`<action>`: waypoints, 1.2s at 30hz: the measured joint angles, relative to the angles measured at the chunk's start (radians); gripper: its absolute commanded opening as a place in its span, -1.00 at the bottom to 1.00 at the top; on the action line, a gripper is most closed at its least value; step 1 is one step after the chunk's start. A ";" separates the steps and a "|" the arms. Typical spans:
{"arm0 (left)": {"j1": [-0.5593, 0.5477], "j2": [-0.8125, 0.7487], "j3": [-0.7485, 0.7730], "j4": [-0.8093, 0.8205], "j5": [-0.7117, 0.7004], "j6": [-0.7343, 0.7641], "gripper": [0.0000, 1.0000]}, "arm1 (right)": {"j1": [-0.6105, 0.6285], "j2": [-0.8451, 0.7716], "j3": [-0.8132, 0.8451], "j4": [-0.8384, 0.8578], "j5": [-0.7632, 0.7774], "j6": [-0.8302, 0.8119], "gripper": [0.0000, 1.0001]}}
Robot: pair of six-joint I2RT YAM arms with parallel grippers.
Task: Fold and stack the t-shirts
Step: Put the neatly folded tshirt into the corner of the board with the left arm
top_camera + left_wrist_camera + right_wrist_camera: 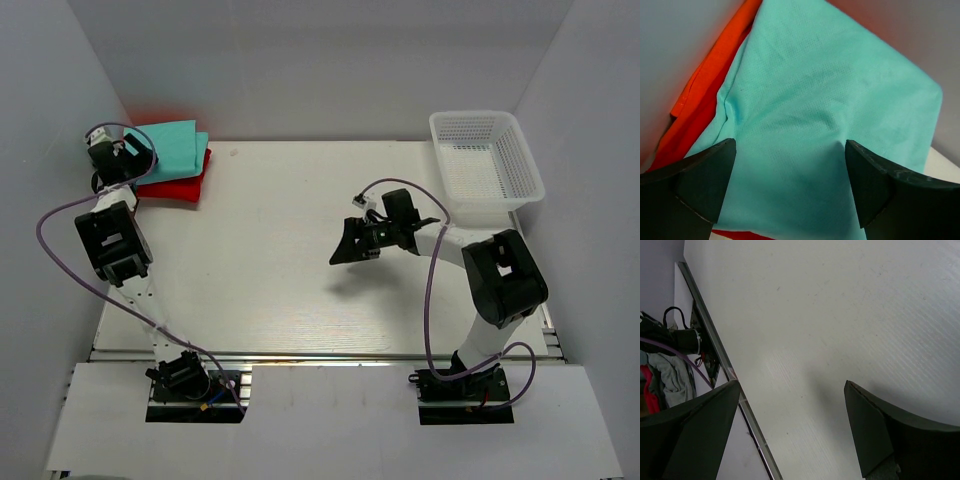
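A folded teal t-shirt (178,146) lies on top of a folded red t-shirt (180,186) at the table's far left corner. In the left wrist view the teal t-shirt (830,100) fills the frame, with the red t-shirt's orange-red edge (715,75) showing at its left. My left gripper (135,152) hovers over the stack's left side; the left gripper (790,165) is open, with nothing between its fingers. My right gripper (352,243) hangs open above the bare table's middle, and the right gripper (790,415) holds nothing.
A white mesh basket (487,165) stands at the far right of the table (290,250). Grey walls close in the left, back and right. The table's metal front rail (720,355) shows in the right wrist view.
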 measured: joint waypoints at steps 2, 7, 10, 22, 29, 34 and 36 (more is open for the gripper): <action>0.001 -0.024 -0.038 0.041 0.001 -0.011 0.99 | 0.008 0.000 0.000 -0.002 -0.004 -0.010 0.81; -0.001 -0.192 -0.258 0.182 0.001 -0.017 0.99 | 0.027 0.035 0.027 -0.014 -0.034 -0.037 0.81; -0.008 -0.283 -0.307 0.223 -0.005 0.000 0.99 | 0.037 0.062 0.040 -0.025 -0.044 -0.052 0.81; -0.257 -0.704 -0.554 0.055 -0.095 -0.012 0.99 | 0.045 -0.122 -0.083 0.021 0.034 -0.021 0.81; -0.639 -0.970 -0.838 -0.133 -0.099 -0.093 0.99 | 0.045 -0.481 -0.266 0.022 0.216 0.037 0.81; -0.880 -1.000 -0.929 -0.274 -0.146 -0.135 0.99 | 0.044 -0.790 -0.393 -0.056 0.395 0.059 0.81; -0.928 -1.052 -0.983 -0.335 -0.183 -0.151 0.99 | 0.044 -0.911 -0.453 -0.085 0.457 0.072 0.81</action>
